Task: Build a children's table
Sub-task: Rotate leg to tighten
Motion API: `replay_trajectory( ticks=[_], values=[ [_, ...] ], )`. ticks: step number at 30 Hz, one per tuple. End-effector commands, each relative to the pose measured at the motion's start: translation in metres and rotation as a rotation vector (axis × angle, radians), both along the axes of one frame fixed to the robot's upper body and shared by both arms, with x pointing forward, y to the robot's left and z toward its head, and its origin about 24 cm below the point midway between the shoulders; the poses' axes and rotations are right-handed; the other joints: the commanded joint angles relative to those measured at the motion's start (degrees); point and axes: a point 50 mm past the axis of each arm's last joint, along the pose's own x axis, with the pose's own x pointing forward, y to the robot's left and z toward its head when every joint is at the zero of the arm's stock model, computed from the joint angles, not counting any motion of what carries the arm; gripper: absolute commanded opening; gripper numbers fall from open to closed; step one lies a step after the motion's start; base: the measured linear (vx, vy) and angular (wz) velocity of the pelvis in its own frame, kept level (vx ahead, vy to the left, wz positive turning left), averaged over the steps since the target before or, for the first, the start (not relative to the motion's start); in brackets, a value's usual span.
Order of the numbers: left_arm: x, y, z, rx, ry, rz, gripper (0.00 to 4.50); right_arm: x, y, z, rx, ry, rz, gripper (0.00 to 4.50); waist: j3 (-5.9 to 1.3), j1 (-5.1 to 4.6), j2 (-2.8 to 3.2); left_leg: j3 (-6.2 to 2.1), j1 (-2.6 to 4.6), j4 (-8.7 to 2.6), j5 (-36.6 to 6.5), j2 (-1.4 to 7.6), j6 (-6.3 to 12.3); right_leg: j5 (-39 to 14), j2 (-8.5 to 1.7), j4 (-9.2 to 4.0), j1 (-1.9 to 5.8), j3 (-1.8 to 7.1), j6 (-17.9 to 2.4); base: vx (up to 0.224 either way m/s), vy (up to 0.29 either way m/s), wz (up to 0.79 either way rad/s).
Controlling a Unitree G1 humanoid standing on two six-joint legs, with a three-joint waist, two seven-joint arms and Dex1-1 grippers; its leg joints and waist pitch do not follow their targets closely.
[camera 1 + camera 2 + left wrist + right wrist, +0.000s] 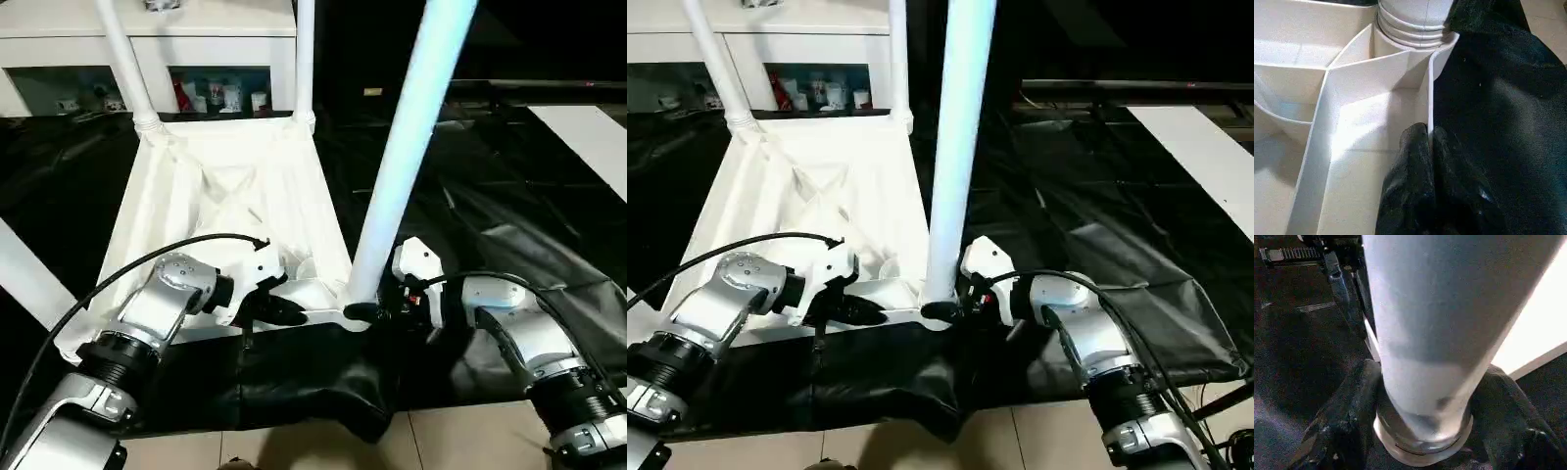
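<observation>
The children's table lies upside down on the black sheet, its white ribbed tabletop facing up. Two legs stand in the far corner sockets, and another leg slants off at the near left. A thick white leg rises from the near right corner socket. My left gripper is shut on the tabletop's thin near rim, one finger on each side of the wall. My right gripper sits at the base of the near right leg, its fingers pressed against both sides.
A white cabinet with glass doors stands behind the work table. The black sheet is creased and hangs over the near edge above the tiled floor. A white board lies at the far right. A black cable arcs over my left forearm.
</observation>
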Motion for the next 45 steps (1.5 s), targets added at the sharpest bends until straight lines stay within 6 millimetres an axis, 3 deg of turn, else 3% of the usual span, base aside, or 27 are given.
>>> replay_trajectory(
  ticks=[1,4,9,11,12,14,18,20,22,23,24,26,27,31,33,37,40,45],
  values=[
    [0.0,-0.012,0.007,-0.026,-0.016,-0.048,0.0,-0.004,0.001,-0.008,-0.021,0.026,-0.008,2.44,-3.7,-0.23,-0.19,-0.31,0.82,-3.55,-12.56,1.92,2.29,-11.24,-2.74,-3.42,2.87,2.33,-13.1,0.0,0.0,0.0],
    [0.005,-0.015,0.005,-0.026,-0.029,0.015,0.0,-0.002,0.002,-0.016,-0.012,0.034,-0.095,2.23,-3.52,-0.4,-0.31,-0.31,0.87,-3.66,-14.0,1.91,1.77,-13.96,-2.78,-3.75,2.72,2.37,-12.42,0.0,0.0,0.0],
    [0.024,-0.027,-0.002,-0.006,-0.079,0.259,0.0,0.007,0.016,-0.035,0.069,0.086,-0.396,2.06,-3.16,-0.86,-0.46,-0.79,1.2,-4.06,-18.82,1.69,-0.7,-24.86,-3.0,-4.94,2.39,2.13,-8.83,-0.011,0.0,-0.01],
    [0.026,-0.028,-0.002,-0.005,-0.081,0.286,0.0,0.008,0.018,-0.036,0.072,0.087,-0.423,2.05,-3.08,-1.25,-0.49,-0.79,1.18,-4.11,-19.99,1.62,-0.72,-26.73,-2.98,-5.3,2.17,2.11,-7.97,0.0,0.0,0.0],
    [0.034,-0.033,-0.003,0.002,-0.085,0.389,0.0,0.017,0.025,-0.041,0.077,0.091,-0.573,2.03,-3.01,-1.55,-0.41,-0.75,1.27,-4.07,-20.33,1.51,-0.87,-27.62,-2.9,-5.42,1.86,2.13,-7.64,0.0,0.0,0.0],
    [0.036,-0.035,-0.003,0.003,-0.086,0.424,0.0,0.021,0.028,-0.043,0.074,0.09,-0.636,2.01,-2.96,-2.17,-0.35,-1.03,1.29,-4.02,-21.7,1.26,-1.43,-30.55,-2.92,-5.75,1.83,1.77,-6.94,0.0,0.0,0.0],
    [0.049,-0.047,-0.004,0.012,-0.122,0.576,0.0,0.038,0.04,-0.047,0.079,0.125,-0.932,1.99,-2.83,-2.75,0.01,-1.32,1.32,-4.1,-23.82,1.1,-1.52,-31.86,-2.86,-6.28,1.5,1.54,-5.9,0.0,0.0,0.0],
    [0.051,-0.049,-0.004,0.015,-0.134,0.585,0.0,0.041,0.045,-0.046,0.08,0.128,-0.981,1.99,-2.88,-3.2,0.03,-1.47,1.39,-4.08,-24.74,0.97,-1.72,-32.26,-2.78,-6.38,1.41,1.4,-5.69,0.0,0.0,0.0],
    [0.051,-0.051,-0.004,0.03,-0.157,0.569,0.0,0.043,0.054,-0.043,0.086,0.123,-0.951,1.99,-2.96,-3.32,0.18,-1.53,1.14,-4.32,-24.42,1.14,-1.27,-29.59,-2.77,-6.3,1.63,1.46,-5.82,0.0,0.0,0.0],
    [0.051,-0.052,-0.004,0.037,-0.165,0.548,0.0,0.044,0.058,-0.04,0.108,0.109,-0.915,1.99,-3.04,-3.27,0.15,-1.44,1.06,-4.4,-23.96,1.21,-0.97,-27.2,-2.7,-6.08,1.76,1.57,-6.37,0.0,0.0,0.0],
    [0.049,-0.052,-0.003,0.035,-0.167,0.524,0.0,0.044,0.063,-0.034,0.146,0.092,-0.853,1.99,-3.2,-3.11,-0.27,-1.34,0.95,-4.42,-23.08,1.34,-0.46,-25.07,-2.8,-5.81,1.98,1.67,-7.1,0.0,0.0,0.0],
    [0.048,-0.052,-0.002,0.036,-0.173,0.506,0.0,0.043,0.063,-0.032,0.164,0.082,-0.83,1.99,-3.16,-2.98,-0.12,-1.14,0.87,-4.4,-21.7,1.4,0.02,-22.59,-2.81,-5.52,2.01,1.87,-8.25,0.0,0.0,0.0],
    [0.046,-0.05,-0.001,0.042,-0.184,0.472,0.0,0.044,0.061,-0.027,0.204,0.072,-0.806,2.55,-3.23,-2.92,-0.29,-1.01,0.81,-4.38,-20.89,1.43,0.39,-21.47,-2.81,-5.45,2.16,1.92,-8.8,0.0,0.0,0.0],
    [0.043,-0.048,0.0,0.035,-0.195,0.427,0.0,0.043,0.055,-0.02,0.212,0.038,-0.74,2.86,-3.45,-2.8,-0.23,-0.91,0.4,-4.27,-17.47,1.5,1.45,-17.39,-2.84,-4.84,2.7,2.01,-9.92,0.0,0.0,0.0],
    [0.038,-0.043,-0.001,0.025,-0.184,0.376,0.0,0.04,0.037,-0.014,0.217,0.026,-0.686,3.05,-3.71,-2.69,-0.74,-0.61,0.45,-3.94,-14.66,1.54,2.4,-14.38,-2.83,-4.49,2.82,2.1,-11.12,0.0,0.0,0.0],
    [0.03,-0.036,0.0,0.008,-0.17,0.293,0.0,0.033,0.013,-0.009,0.168,0.011,-0.581,3.38,-3.91,-2.24,-0.51,-0.55,0.36,-3.63,-11.28,1.64,3.5,-10.47,-2.78,-3.86,3.11,2.1,-12.43,0.013,-0.004,0.0],
    [0.02,-0.031,0.002,-0.008,-0.131,0.205,0.0,0.021,-0.005,-0.007,0.09,0.011,-0.411,3.38,-3.9,-2.0,-0.17,-0.41,0.48,-3.46,-10.13,1.86,4.2,-7.38,-2.68,-3.52,3.08,2.18,-13.52,0.0,0.0,0.0],
    [0.006,-0.026,0.004,-0.023,-0.108,0.043,0.0,0.011,-0.012,-0.008,0.01,-0.001,-0.275,3.38,-3.72,-1.77,-0.03,-0.41,0.57,-3.61,-12.74,1.84,3.62,-10.32,-2.71,-3.85,3.0,2.12,-13.69,0.0,0.0,0.0]
  ],
)
